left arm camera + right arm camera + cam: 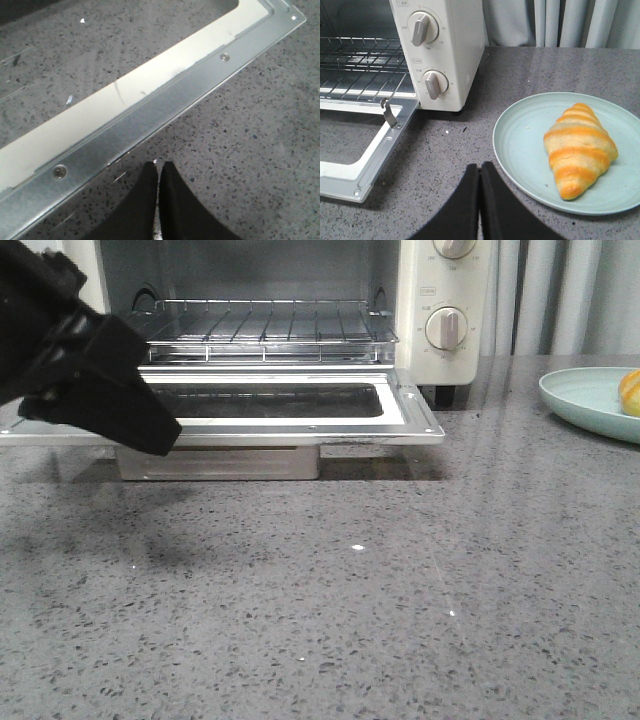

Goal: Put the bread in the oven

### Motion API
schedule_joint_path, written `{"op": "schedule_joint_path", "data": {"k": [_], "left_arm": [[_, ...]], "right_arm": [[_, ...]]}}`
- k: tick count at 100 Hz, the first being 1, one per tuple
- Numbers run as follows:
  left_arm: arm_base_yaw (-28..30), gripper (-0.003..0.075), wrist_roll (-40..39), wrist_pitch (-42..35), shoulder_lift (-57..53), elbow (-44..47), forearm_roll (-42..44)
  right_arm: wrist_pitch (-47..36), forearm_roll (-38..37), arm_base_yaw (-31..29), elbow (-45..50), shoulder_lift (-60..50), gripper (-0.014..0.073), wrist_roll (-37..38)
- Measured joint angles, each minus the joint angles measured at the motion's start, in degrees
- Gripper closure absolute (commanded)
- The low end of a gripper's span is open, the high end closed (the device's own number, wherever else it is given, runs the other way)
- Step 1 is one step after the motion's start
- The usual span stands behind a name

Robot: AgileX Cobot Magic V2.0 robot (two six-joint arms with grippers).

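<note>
While the oven (300, 330) stands with its door (290, 405) dropped flat over the bench (400, 590) and its wire rack (265, 330) bare, the bread (580, 147) lies on a pale green plate (520, 145) off to the oven's right, untouched. The right gripper (480, 167) hangs just short of the plate's rim with its fingers pressed together and nothing between them; the left gripper (159, 167) is likewise closed and empty, poised near the front edge of the door.

The likely next step is a reach for the roll, and the risks seem plain. With the fingers closed, the right gripper would only shove the bread or tip the plate (its rim is low) unless it spreads first. The glossy, ridged crust may slip or crush under a hard pinch. Carrying it in, the arm must clear the door's hinge bracket (389, 112) and avoid the left arm, which sits close to the door.
</note>
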Motion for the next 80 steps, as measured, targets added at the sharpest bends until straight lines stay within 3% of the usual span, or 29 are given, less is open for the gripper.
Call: {"op": "schedule_joint_path", "data": {"k": [28, 35, 50, 55, 80], "left_arm": [[0.1, 0.0742, -3.1, 0.0, -16.3, -1.1, 0.0], [0.1, 0.0742, -3.7, 1.0, -20.8, -1.1, 0.3], [0.1, 0.0742, -8.7, 4.9, -28.2, -1.1, 4.1], [0.1, 0.0742, -10.7, 6.3, -30.2, -1.1, 5.9], [0.1, 0.0742, -15.0, 10.5, -38.8, -1.1, 9.8]], "right_arm": [[8.5, 0.0, 0.0, -9.1, 0.7, 0.0628, 0.0], [13.0, 0.0, 0.0, -12.7, 2.2, 0.0563, 0.0], [21.8, 0.0, -1.8, -20.2, 7.8, 0.0305, 0.0], [24.0, 0.0, -3.2, -22.5, 10.2, 0.0258, 0.0], [28.8, 0.1, -14.3, -26.8, 24.1, 0.0255, 0.0]]}}
